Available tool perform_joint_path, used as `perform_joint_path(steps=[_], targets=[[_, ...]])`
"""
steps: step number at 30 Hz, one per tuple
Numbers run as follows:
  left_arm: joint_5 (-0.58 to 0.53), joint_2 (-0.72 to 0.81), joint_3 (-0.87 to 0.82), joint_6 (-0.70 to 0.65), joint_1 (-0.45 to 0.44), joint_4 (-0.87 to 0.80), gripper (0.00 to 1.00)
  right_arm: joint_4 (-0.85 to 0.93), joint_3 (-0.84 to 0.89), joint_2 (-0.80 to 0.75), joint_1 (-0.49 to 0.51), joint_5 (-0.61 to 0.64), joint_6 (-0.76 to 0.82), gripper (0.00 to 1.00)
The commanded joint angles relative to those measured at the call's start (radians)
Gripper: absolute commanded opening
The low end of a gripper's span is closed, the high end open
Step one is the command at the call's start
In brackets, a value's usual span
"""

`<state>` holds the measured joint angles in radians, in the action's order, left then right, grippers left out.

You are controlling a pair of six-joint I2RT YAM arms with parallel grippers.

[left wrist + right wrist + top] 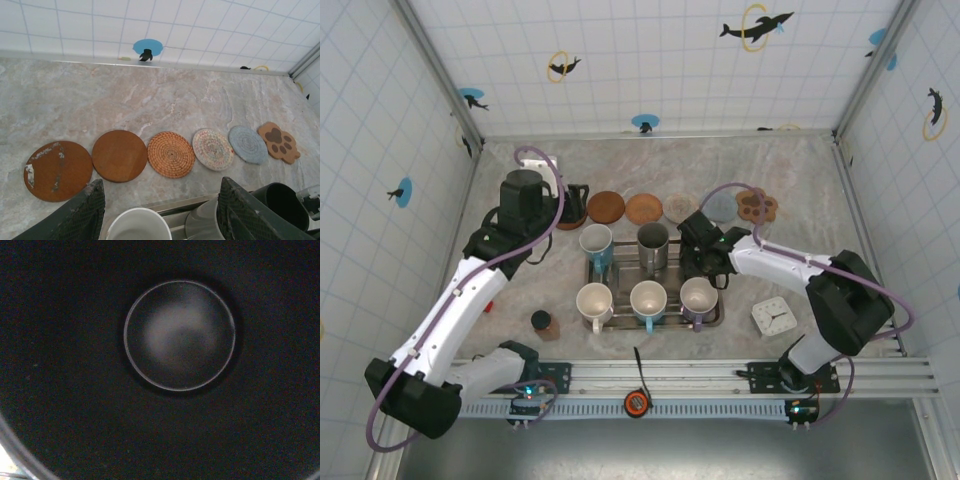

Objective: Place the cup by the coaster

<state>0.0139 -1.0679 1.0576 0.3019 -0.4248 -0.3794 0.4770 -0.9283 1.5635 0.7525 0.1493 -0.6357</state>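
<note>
**A:** Peering straight down into the black cup [180,335], we've got our right tool [706,257] sitting on top of it at the right end of the tray [624,266].

**B:** Clamped on it?

**A:** We cannot tell. Its fingers are out of sight against that dark bowl, so we won't call a grip.

**B:** And our left tool [160,190]?

**A:** Fingers well apart, holding nothing, poised over a white cup [139,226] and facing the row of coasters [170,154] along the back of the counter [790,180].

**B:** So where are we on the job?

**A:** Early, we'd say. The black cup is with the other cups, apart from the row, and nothing stands beside any coaster. We judge the pickup is the step in hand. The lift, the carry to the back and the set-down beside a coaster all remain.
</note>
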Motion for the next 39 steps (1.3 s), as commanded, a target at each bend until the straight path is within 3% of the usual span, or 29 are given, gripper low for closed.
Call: perform_joint_path(steps=[1, 5, 39], targets=[[-0.011, -0.005, -0.005, -0.029, -0.005, 0.013, 0.61, -0.005, -0.051, 0.013, -0.006, 0.013, 0.000, 0.15], [-0.011, -0.005, -0.005, -0.030, -0.003, 0.012, 0.61, 0.016, -0.065, 0.012, -0.005, 0.035, 0.005, 0.00], [-0.018, -0.023, -0.017, -0.030, -0.003, 0.023, 0.61, 0.090, -0.147, -0.034, 0.013, 0.127, 0.030, 0.00]])
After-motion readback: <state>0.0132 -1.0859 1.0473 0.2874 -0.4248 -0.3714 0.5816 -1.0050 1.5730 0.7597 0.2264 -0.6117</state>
